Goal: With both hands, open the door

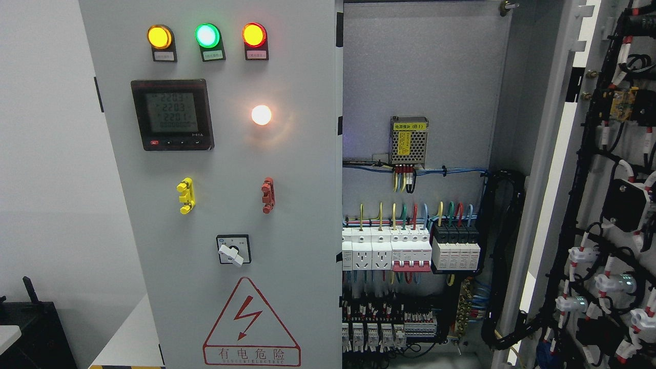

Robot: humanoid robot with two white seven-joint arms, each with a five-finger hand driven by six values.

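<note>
Cabinet (215, 205) with right door (605, 205) (wired) open

right door (610, 195) swung open, left door (215, 195) shut

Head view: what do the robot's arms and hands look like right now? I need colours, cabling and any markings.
Neither arm nor hand shows in the head view, so their colours, cables and markings cannot be described. The frame holds only the electrical cabinet: its grey left door closed, with indicator lamps and a meter, and its right door swung open, exposing wiring and breakers.
</note>
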